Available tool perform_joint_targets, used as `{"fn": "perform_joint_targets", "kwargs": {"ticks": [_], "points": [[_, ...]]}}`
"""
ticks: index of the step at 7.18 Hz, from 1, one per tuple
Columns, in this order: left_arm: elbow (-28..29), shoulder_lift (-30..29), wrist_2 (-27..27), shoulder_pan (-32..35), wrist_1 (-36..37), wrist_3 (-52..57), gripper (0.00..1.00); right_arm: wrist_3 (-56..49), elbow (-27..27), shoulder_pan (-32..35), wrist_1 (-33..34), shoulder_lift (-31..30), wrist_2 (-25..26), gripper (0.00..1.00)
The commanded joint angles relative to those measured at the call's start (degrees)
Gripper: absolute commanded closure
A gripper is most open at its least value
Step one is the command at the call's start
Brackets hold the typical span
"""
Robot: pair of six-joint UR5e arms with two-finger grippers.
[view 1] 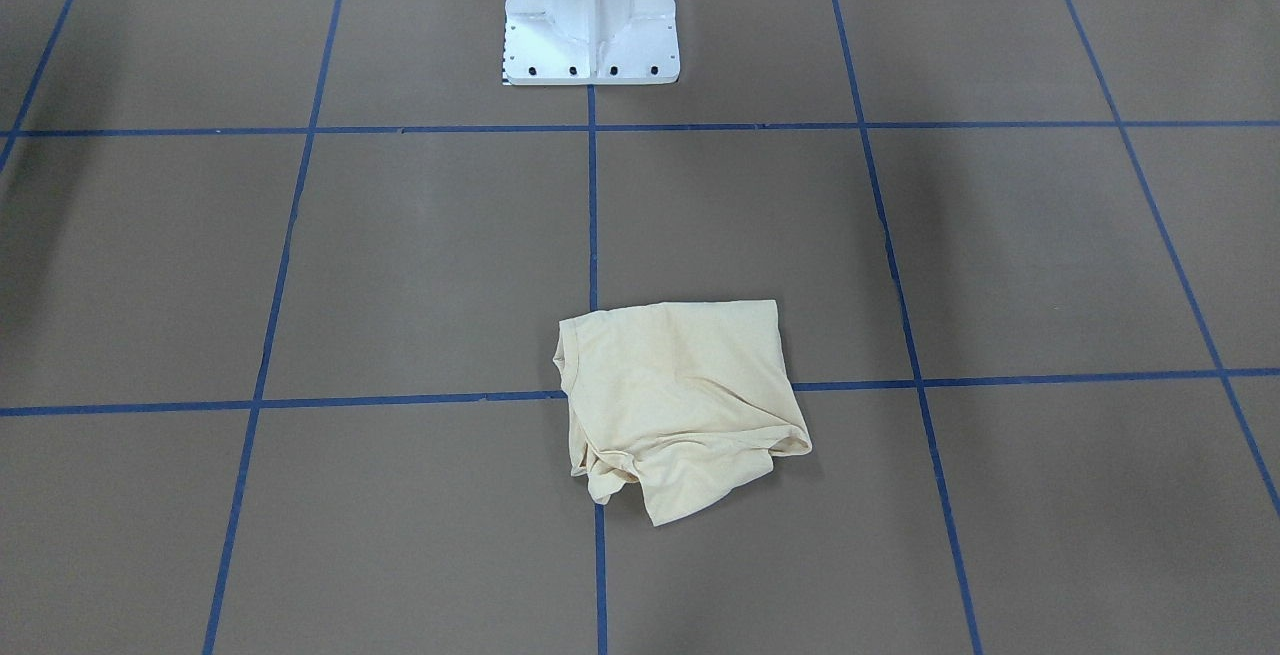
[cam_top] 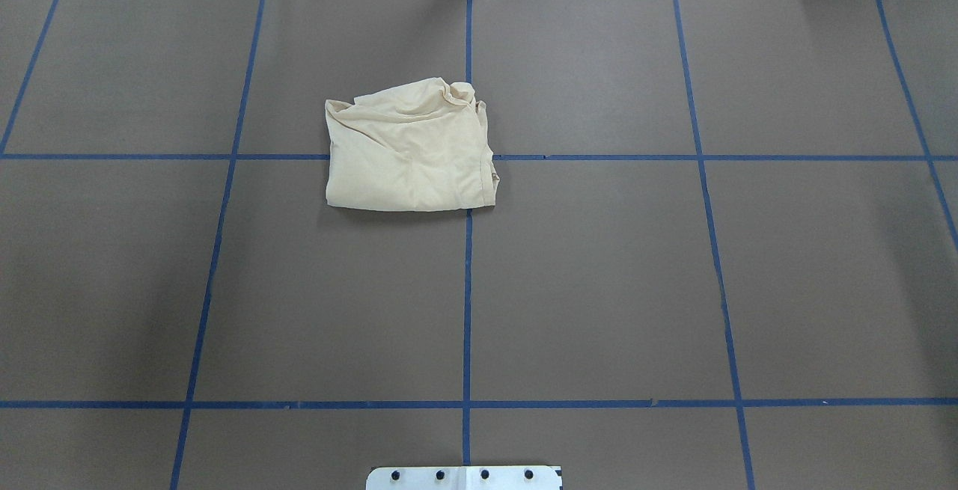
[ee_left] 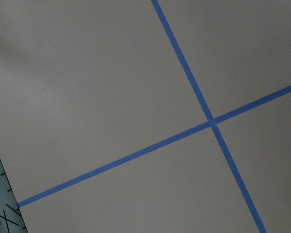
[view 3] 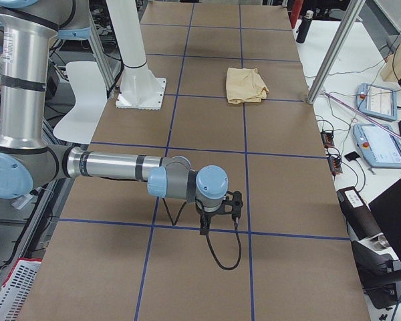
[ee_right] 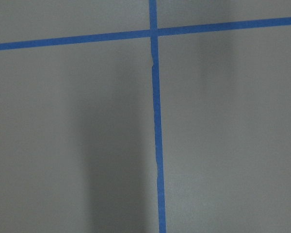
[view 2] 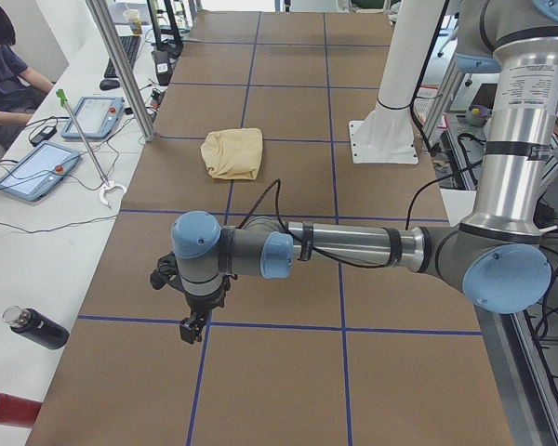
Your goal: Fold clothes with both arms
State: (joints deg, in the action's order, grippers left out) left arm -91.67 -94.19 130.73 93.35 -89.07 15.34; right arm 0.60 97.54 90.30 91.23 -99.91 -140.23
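Shirt [cam_top: 408, 149] sits as a compact, roughly square bundle on the surface [cam_top: 599, 288], far side from the pedestal [view 1: 590, 15], straddling a cross tape line, its edge on the centre tape line, mostly on the robot's left half. Looks largely folded, but the operator-side edge is rumpled, with a loose flap poking out. Left arm [view 2: 353, 246] and right arm [view 3: 113, 165] are raised at opposite ends of the surface, both well apart from the shirt. Left end effector [view 2: 191, 330] and right end effector [view 3: 204, 231] show only in the side views, both wide open; neither is near cloth, and the wrist cams see only tape grid. Risks: a pinch on that bundle likely takes several layers and drags the whole stack, undoing the fold; two arms converging on such a small target could clash; print isn't visible, so orientation is a guess. Count: one shirt, two arms, two end effectors, one pedestal.
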Motion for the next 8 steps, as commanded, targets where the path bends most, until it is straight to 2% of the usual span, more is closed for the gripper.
{"fn": "perform_joint_targets", "kwargs": {"ticks": [1,5,8], "points": [[-5.2,3.1,1.8,-0.6,0.0,-10.0,0.0,0.2,-0.1,0.1,-0.1,-0.5,0.7,0.0],[-4.6,7.1,2.1,-2.3,-2.4,-9.7,0.0,0.5,-0.5,0.3,-0.4,-1.3,3.7,0.0],[-4.8,6.8,2.0,-2.3,-2.2,-10.5,0.0,8.7,4.3,0.4,-1.0,-0.7,3.5,0.0]]}}
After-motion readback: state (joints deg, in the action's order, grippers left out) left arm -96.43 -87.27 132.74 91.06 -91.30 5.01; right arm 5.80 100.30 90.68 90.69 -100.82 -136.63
